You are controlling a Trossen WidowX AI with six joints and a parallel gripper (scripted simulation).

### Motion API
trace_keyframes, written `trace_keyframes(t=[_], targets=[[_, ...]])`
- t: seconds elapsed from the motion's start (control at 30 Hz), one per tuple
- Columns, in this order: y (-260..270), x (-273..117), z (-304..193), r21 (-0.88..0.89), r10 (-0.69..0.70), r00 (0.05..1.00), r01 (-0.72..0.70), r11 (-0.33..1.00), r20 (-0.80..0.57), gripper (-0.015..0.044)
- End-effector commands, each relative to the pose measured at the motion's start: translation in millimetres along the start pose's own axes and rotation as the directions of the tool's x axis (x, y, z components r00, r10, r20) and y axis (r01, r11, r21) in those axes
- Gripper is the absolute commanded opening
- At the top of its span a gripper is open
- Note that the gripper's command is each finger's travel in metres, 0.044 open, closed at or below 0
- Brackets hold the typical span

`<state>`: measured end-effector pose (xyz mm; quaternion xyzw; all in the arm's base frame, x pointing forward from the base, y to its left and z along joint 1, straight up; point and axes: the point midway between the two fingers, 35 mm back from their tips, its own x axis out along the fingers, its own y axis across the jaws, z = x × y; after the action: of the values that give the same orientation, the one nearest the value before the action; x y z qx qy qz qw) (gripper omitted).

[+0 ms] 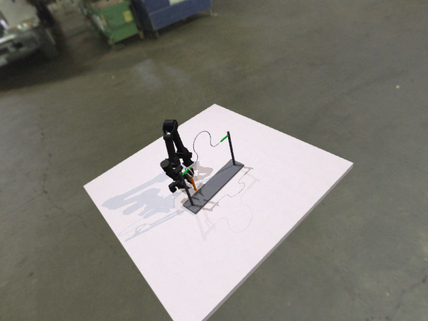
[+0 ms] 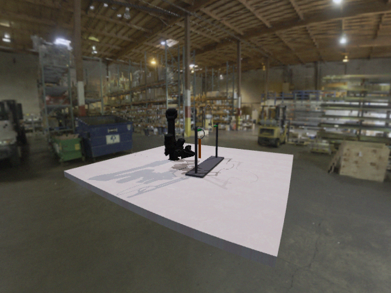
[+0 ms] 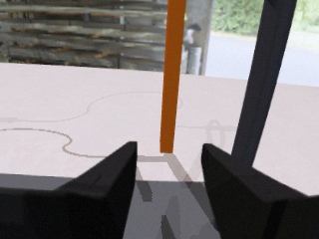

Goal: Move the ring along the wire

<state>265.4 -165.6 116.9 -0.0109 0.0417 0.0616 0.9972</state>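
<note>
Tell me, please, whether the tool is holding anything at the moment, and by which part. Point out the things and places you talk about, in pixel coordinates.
Nothing is held: the tool (image 3: 169,150) is open, and the orange handle (image 1: 193,183) (image 2: 199,148) (image 3: 171,85) hangs beyond its fingertips.

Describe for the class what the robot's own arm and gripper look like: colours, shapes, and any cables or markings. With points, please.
The arm (image 1: 169,146) (image 2: 171,126) is black throughout, with long narrow links joined by chunky, rounded joints. The gripper (image 3: 169,150) has two black fingers, broad at the base and tapering to blunt, squared tips. I can make out no markings or cables at this size.
</note>
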Motion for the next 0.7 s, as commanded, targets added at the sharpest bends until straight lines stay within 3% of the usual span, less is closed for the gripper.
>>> trace_keyframes(t=[0.0,0.67], targets=[[-2,6,1,0.001,-0.002,1.000,0.002,1.000,0.002,0.0160],[-3,37,2,0.000,-0.002,1.000,0.002,1.000,0.002,0.0160]])
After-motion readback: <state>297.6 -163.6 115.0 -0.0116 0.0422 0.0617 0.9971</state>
